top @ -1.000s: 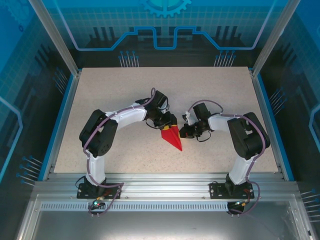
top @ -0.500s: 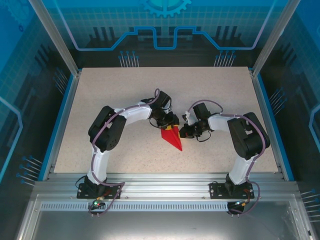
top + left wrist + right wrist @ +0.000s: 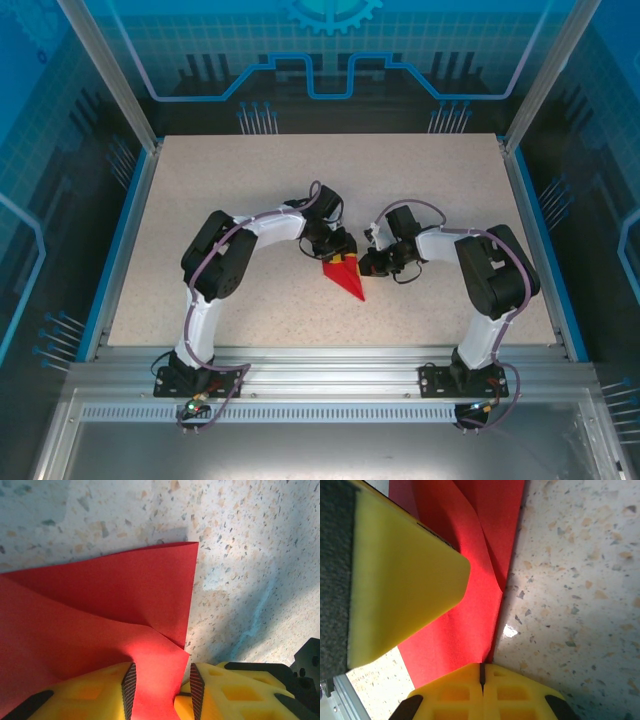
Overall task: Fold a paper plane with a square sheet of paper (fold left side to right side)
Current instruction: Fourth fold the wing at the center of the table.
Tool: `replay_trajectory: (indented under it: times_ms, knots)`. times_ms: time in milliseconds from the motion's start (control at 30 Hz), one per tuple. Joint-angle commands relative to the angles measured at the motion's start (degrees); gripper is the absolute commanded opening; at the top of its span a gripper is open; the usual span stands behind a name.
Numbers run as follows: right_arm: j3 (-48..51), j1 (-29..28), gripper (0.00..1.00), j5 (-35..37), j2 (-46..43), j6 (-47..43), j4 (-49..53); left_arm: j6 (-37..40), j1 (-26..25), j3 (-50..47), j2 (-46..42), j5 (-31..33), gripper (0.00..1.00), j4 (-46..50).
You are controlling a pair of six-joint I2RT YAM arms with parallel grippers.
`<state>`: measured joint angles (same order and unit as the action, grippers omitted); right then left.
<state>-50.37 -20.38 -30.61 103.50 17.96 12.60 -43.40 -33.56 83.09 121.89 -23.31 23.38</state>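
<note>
The left arm [image 3: 215, 265] is bending at its elbow over the near left of the speckled table [image 3: 230, 170] and reaching rightward, its wrist tipping the left gripper [image 3: 340, 254] down at the table's middle. The right arm [image 3: 495, 272] is mirroring it, folding at the elbow and stretching leftward so that the right gripper [image 3: 366, 264] is sitting just beside the left one. The folded red paper sheet [image 3: 346, 279] is lying flat on the table between and just in front of the two grippers, its sharp tip pointing toward the near edge. In the left wrist view, the left gripper's yellow fingers [image 3: 95, 692] are standing partly spread, straddling a raised flap of the sheet that is running up between the ribbed pads. Whether the pads are pressing it cannot be told. In the right wrist view, the right gripper's fingers [image 3: 452, 692] are pressing tightly together, with their joined tips seeming to pinch the sheet's edge beside a finger of the left gripper.
</note>
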Motion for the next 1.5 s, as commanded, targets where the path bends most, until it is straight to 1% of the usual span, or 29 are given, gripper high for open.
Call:
replay_trajectory:
  times_ms: [0,300,433,567,733,933,1467]
  knots:
    - [-1.40,-1.64,0.02,2.24,-0.11,-0.71,2.84,0.76,-0.35,-2.08,1.69,1.41,0.39,1.85]
    - [-0.81,0.94,0.21,1.08,-11.28,-1.98,8.68,-0.33,-0.31,-5.89,1.51,1.87,0.38,-0.03]
    - [1.72,-0.09,0.22,-3.29,-13.26,-1.25,8.58,-0.29,-0.36,-5.94,1.17,2.04,0.38,-0.03]
    - [2.23,-3.56,0.23,-5.88,-11.28,0.99,6.73,-0.11,-0.35,-6.09,0.92,2.31,0.38,0.19]
    - [2.31,-4.68,0.22,-5.68,-8.14,2.13,4.67,-0.11,-0.43,-6.10,0.90,2.39,0.38,0.22]
    - [1.93,-5.28,0.22,-5.61,-5.20,0.96,6.60,-0.02,-0.31,-6.18,0.84,2.57,0.38,0.27]
    - [3.98,-5.81,0.22,-2.55,-3.75,-0.28,9.38,0.40,-0.29,-5.67,0.99,3.18,0.38,1.02]
